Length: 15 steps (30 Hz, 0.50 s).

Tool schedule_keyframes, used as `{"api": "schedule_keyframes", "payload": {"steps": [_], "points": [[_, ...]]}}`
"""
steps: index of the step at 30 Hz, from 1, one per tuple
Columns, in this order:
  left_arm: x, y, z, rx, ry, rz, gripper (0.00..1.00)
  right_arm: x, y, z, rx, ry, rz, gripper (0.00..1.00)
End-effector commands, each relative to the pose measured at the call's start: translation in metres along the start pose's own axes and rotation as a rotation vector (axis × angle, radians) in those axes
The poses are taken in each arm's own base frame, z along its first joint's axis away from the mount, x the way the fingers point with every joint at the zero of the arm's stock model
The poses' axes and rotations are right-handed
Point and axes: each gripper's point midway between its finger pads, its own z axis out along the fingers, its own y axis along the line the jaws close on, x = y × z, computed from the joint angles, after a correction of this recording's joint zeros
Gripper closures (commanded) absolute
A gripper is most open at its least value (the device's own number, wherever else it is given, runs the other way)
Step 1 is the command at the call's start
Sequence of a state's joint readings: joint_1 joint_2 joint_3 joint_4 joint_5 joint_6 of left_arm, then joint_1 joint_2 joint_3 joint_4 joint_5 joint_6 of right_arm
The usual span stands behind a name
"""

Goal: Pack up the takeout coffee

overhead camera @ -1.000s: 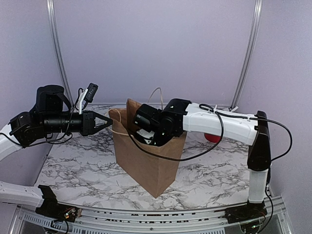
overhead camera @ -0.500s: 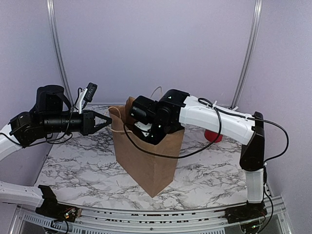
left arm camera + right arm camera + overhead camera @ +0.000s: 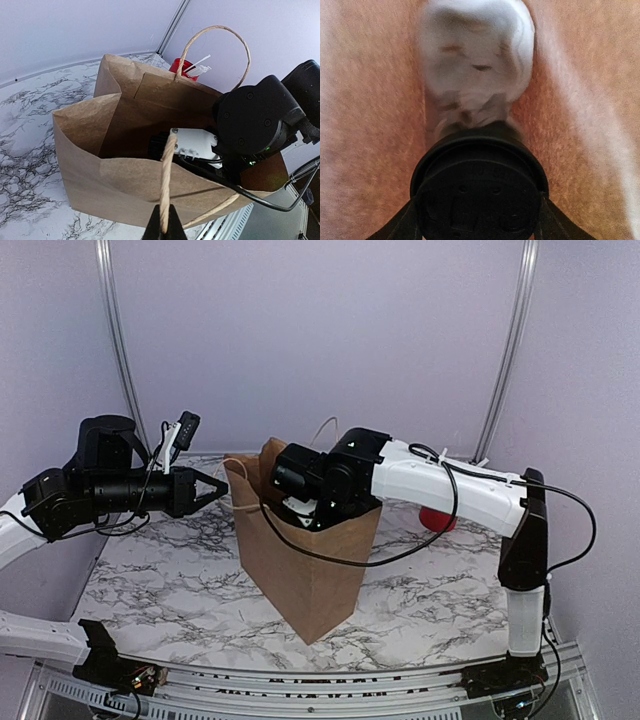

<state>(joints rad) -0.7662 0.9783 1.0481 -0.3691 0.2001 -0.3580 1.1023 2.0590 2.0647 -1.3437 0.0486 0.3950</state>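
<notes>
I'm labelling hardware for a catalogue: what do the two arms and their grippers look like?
Both arms mix white links with black joints. The right arm carries a looping black cable; the left arm has a black wrist. The left gripper is black, tapering to a point; the right gripper is black too.

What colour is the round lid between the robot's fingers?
Black. The lid shows best in the right wrist view.
</notes>
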Motion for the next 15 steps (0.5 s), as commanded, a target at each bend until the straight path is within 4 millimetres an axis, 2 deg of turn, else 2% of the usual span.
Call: {"api": "schedule_keyframes", "payload": {"steps": [1, 10, 15], "points": [[-0.005, 0.001, -0.002, -0.019, -0.002, 0.01, 1.0, 0.017, -0.001, 0.0, -0.008, 0.042, 0.009, 0.51], [-0.006, 0.0, -0.005, -0.016, -0.008, 0.011, 1.0, 0.016, 0.005, 0.026, -0.032, 0.052, 0.004, 0.51], [-0.006, -0.001, -0.006, -0.012, -0.009, 0.011, 1.0, 0.013, 0.007, 0.034, -0.033, 0.047, 0.003, 0.51]]}}
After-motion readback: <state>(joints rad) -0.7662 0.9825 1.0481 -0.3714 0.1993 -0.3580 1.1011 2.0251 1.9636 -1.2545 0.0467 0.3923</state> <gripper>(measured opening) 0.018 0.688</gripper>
